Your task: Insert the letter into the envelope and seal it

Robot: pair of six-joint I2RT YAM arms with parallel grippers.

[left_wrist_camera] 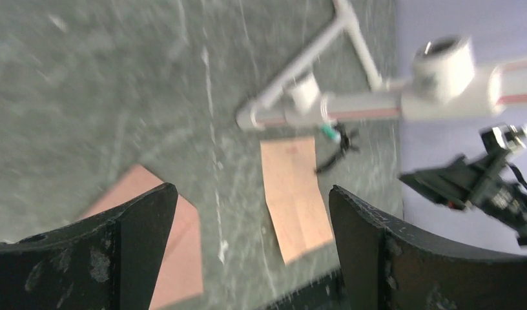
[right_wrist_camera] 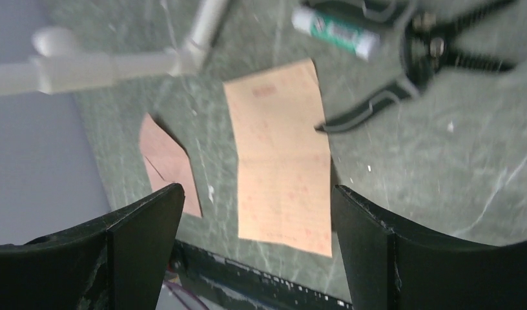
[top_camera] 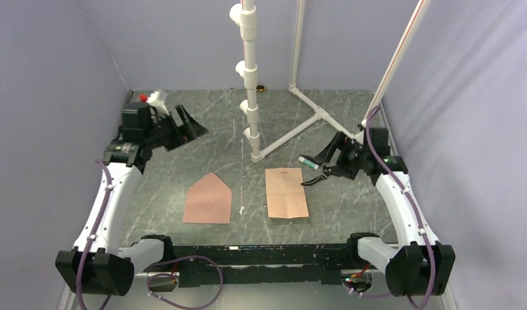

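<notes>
The pinkish-brown envelope (top_camera: 209, 200) lies flat at centre-left, its pointed flap open and pointing away from the arms. The lighter tan letter (top_camera: 286, 192) lies flat to its right, apart from it. My left gripper (top_camera: 191, 126) hangs open and empty above the far left of the table, well away from both papers. My right gripper (top_camera: 330, 157) is open and empty, raised beyond the letter's far right corner. The left wrist view shows the envelope (left_wrist_camera: 183, 252) and letter (left_wrist_camera: 296, 187) far below its open gripper (left_wrist_camera: 251, 194). The right wrist view shows the letter (right_wrist_camera: 283, 168) and envelope (right_wrist_camera: 167, 161) beyond its open gripper (right_wrist_camera: 258, 190).
A glue stick (top_camera: 308, 163) and a black hand tool (top_camera: 316, 179) lie by the letter's far right corner; the tool's tip (right_wrist_camera: 325, 124) touches the letter's edge. A white PVC post (top_camera: 250, 77) with floor pipes stands behind the papers. Walls enclose the table.
</notes>
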